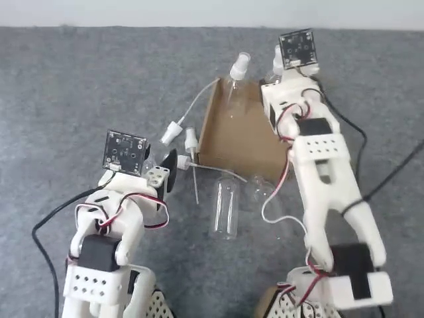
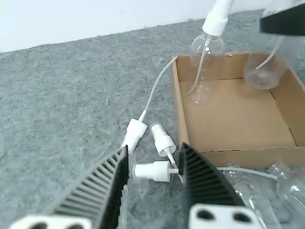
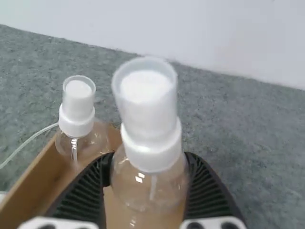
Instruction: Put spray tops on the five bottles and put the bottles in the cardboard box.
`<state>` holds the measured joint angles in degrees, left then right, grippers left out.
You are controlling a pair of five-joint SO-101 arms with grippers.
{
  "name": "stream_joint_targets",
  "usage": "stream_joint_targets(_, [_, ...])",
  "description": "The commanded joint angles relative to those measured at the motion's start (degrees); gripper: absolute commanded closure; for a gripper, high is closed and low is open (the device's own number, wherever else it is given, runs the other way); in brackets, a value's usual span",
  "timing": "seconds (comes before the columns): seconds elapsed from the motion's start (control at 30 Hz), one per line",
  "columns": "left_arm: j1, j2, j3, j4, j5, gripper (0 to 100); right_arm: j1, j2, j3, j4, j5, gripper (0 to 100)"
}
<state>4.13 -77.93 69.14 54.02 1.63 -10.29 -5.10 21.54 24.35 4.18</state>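
Observation:
The cardboard box [image 1: 242,142] lies open in the middle of the table. One capped bottle [image 1: 237,78] stands in its far corner, also seen as bottle [image 3: 76,121] and bottle [image 2: 206,50]. My right gripper [image 1: 281,76] is shut on a second capped bottle [image 3: 147,138] held upright over the box's far side. My left gripper [image 2: 152,164] is part shut on a bare bottle held above the carpet, with a loose spray top [image 2: 152,171] lying beyond its fingers. Two more spray tops [image 2: 135,133] [image 2: 163,140] lie just beyond it. Two bare bottles [image 1: 224,205] [image 1: 262,189] lie in front of the box.
Grey carpet [image 1: 79,86] covers the table, with open room to the left and far right. Long dip tubes [image 1: 195,106] trail from the loose spray tops in different directions. Cables [image 1: 391,175] run beside the right arm.

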Motion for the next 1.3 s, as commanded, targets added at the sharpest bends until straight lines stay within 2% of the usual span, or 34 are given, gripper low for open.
stream_joint_targets(0.0, [-0.18, 0.00, -0.31, -1.58, -0.18, 85, 0.75, 1.36, -5.10, -2.24, -2.55, 99.3])
stream_joint_targets(0.73, [-0.26, 0.00, -0.22, -1.32, -0.18, 84, 2.42, 10.42, -5.45, -11.91, -2.64, 99.3])
stream_joint_targets(1.27, [-0.26, 0.00, -0.22, -1.23, -0.18, 84, 2.33, 15.25, -5.89, -12.70, -2.90, 99.2])
